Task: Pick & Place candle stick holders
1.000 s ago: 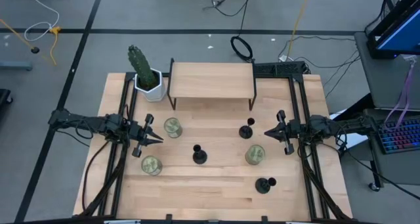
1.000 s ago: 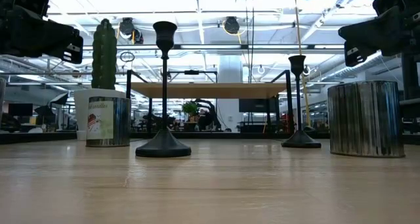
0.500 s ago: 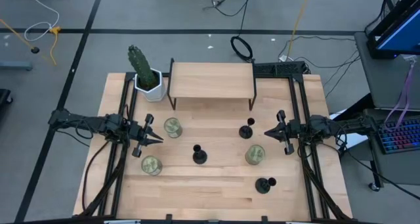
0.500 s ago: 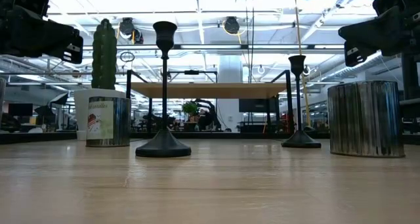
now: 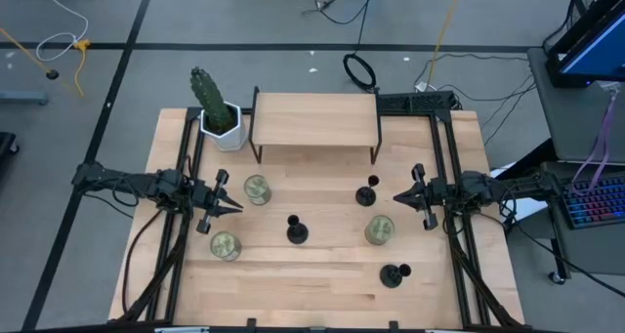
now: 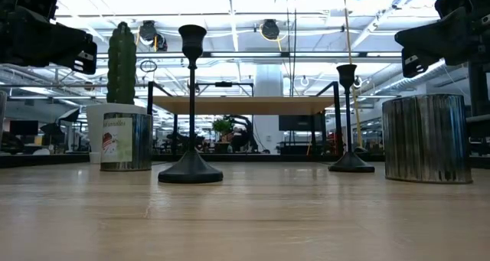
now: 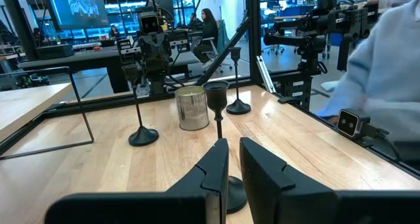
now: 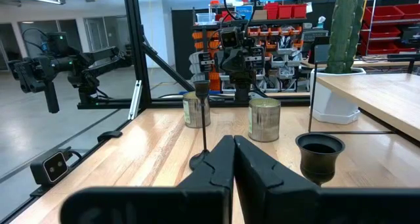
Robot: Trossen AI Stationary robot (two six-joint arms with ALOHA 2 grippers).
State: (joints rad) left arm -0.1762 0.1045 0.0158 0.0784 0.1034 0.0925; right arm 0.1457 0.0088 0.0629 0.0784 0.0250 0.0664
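Note:
Three matte black candle stick holders stand upright on their round bases on the wooden table: one in the middle (image 5: pixel 297 231), one farther back on the right (image 5: pixel 367 193), one near the front right (image 5: pixel 394 273). The low view shows the middle holder (image 6: pixel 191 100) and the far one (image 6: pixel 348 115). My left gripper (image 5: pixel 237 206) hovers slightly open at the table's left side, pointing at the middle holder (image 7: pixel 216 99). My right gripper (image 5: pixel 398 198) hovers shut at the right side, just right of the far holder (image 8: pixel 319 155). Neither touches anything.
Three silver candle tins (image 5: pixel 257 188) (image 5: pixel 225 245) (image 5: pixel 379 230) stand among the holders. A wooden shelf riser (image 5: pixel 315 120) and a cactus in a white pot (image 5: pixel 215 108) stand at the back. A person's light sleeve (image 7: pixel 394 73) shows beyond the table's near side.

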